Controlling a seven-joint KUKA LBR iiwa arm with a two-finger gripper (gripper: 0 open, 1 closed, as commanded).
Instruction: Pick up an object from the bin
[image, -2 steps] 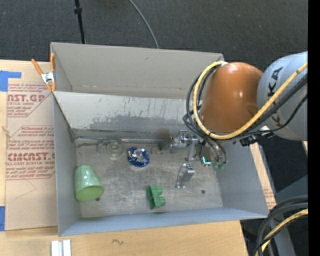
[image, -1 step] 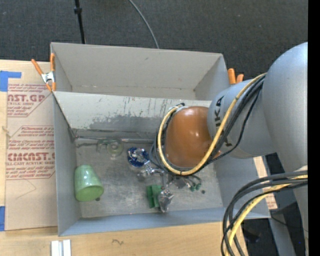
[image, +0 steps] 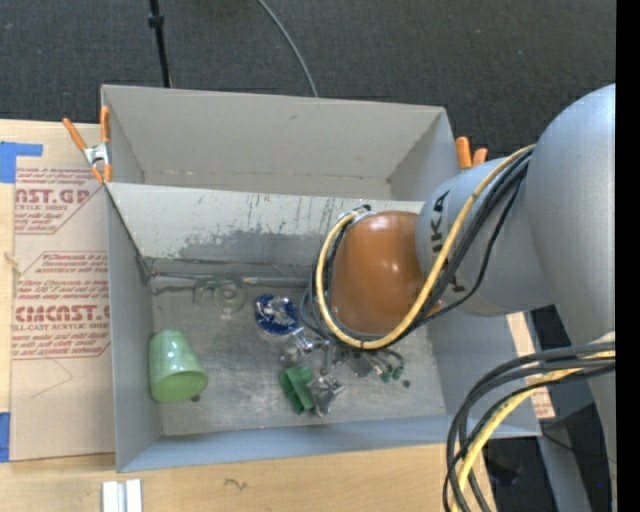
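Soft, moderately bright light is falling evenly from above; the grey metal bin (image: 130, 300) is showing a pale, streaky sheen on its sloping back wall; the orange wrist cover (image: 375, 270) is carrying a broad, dull highlight; the arm's grey shell (image: 585, 200) is glowing palest at upper right; the wrist is shading the floor beneath it; the green cup (image: 175, 365) is casting a small dark shadow.

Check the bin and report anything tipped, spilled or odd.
The light green cup lies on its side at the left of the bin, apart from the hand. Nothing looks spilled or broken.
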